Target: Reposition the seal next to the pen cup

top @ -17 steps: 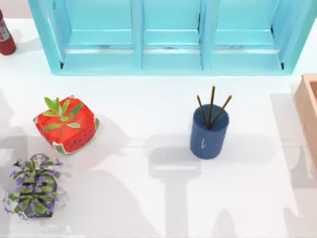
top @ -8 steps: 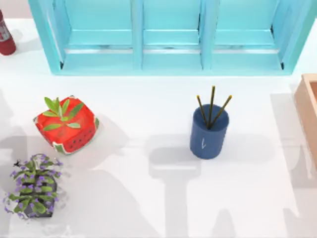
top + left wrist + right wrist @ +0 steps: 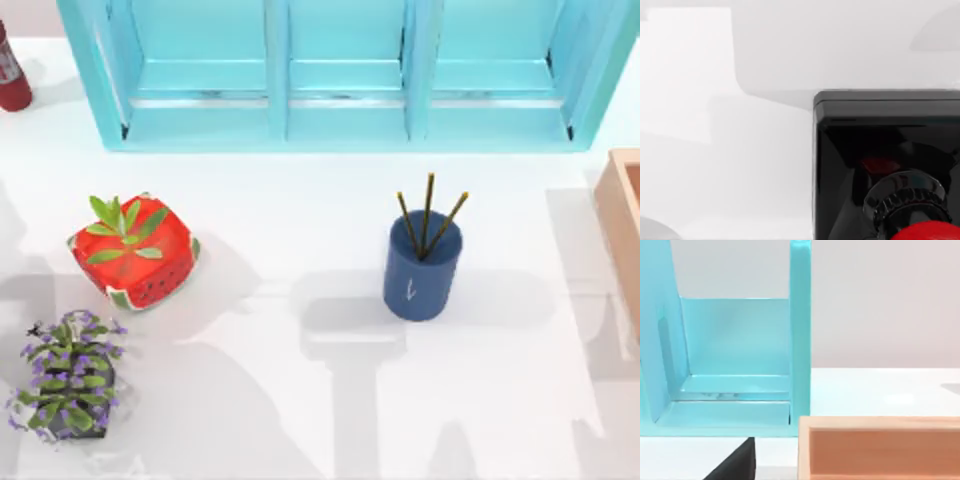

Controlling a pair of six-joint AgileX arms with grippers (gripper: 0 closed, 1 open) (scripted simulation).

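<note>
The pen cup (image 3: 422, 270) is a dark blue cylinder with a small white mark on its side. Three thin dark pencils stick out of it. It stands upright right of the table's middle in the top view. The seal (image 3: 890, 170) looms close in the left wrist view: a black square base with a ribbed black collar and a glossy red knob (image 3: 927, 234) at the picture's edge. White table lies around it. A black wedge (image 3: 735, 462) pokes into the right wrist view in front of the shelf.
A turquoise shelf unit (image 3: 345, 75) spans the back. A red watermelon-patterned planter (image 3: 132, 250) and a purple-flowered plant (image 3: 68, 375) stand at the left, and a red bottle (image 3: 10, 70) at the far back left. A wooden box (image 3: 622, 225) sits at the right edge, and its wall (image 3: 880, 447) shows in the right wrist view.
</note>
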